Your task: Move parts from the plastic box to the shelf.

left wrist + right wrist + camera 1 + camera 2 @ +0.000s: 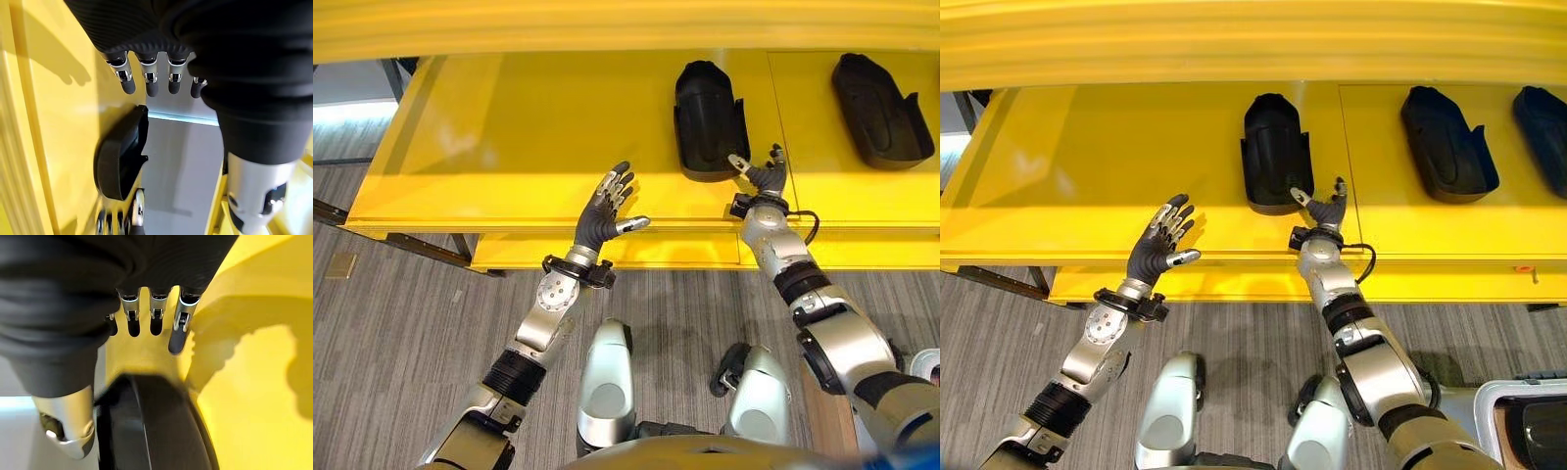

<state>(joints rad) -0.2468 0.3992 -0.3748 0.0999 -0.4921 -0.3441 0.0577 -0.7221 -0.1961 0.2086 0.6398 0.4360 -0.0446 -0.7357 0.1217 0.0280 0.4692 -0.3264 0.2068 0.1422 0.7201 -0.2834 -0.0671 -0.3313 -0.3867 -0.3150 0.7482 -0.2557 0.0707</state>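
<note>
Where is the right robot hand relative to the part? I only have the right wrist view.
Observer: The right robot hand is at the near end of the leftmost black part, fingers open, not curled round it.
Operator: More parts on the shelf?
Observer: Yes, a second black part and a third black part lie to its right on the yellow shelf.
Operator: Left side?
Observer: The left robot hand is open and empty, over the shelf's front edge.
</note>
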